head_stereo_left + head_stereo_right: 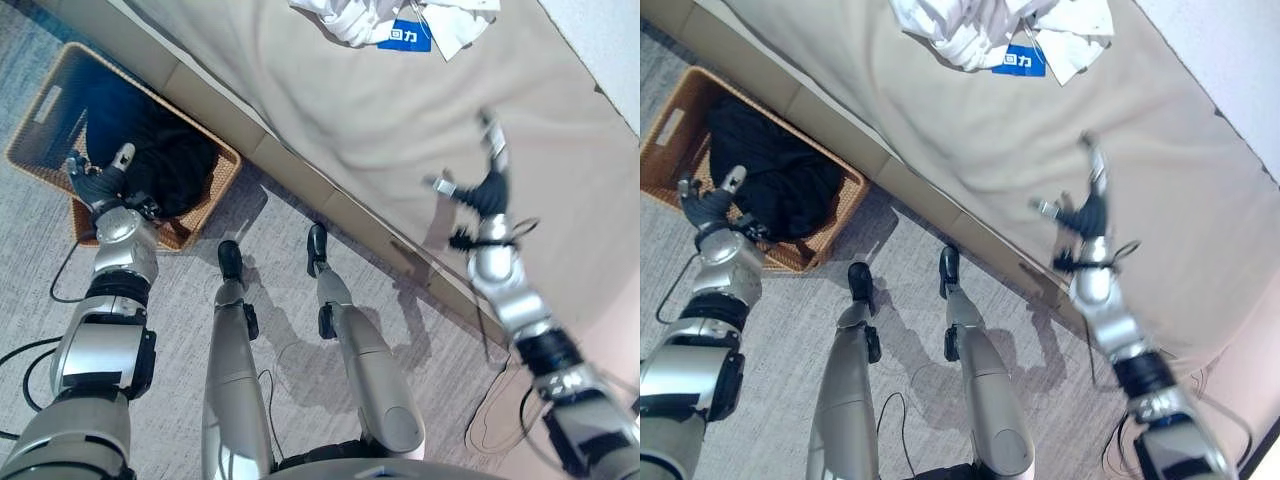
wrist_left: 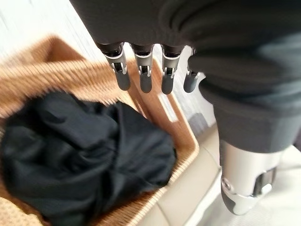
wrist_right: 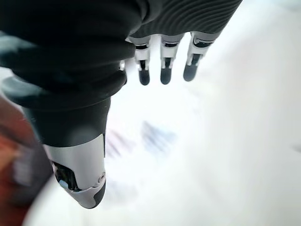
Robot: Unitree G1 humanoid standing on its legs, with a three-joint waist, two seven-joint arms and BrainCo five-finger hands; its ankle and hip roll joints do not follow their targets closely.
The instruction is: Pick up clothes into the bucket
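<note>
A black garment (image 1: 165, 160) is already piled in the wicker basket (image 1: 45, 120), just under the left hand (image 1: 100, 180), which is held open and empty over the rim. The right hand (image 1: 485, 185) is spread open over the bed (image 1: 350, 110) with nothing in it, and the white clothes (image 1: 370, 20) are left well beyond its fingertips. From that far off only a loose edge could get pinched, so the bundle might be dragged or dropped short of the basket.

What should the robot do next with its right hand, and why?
Probably reach the right hand farther up the bed toward the white clothes. That hand is open and empty, the black clothes already lie in the basket, and the white ones are not in it.
</note>
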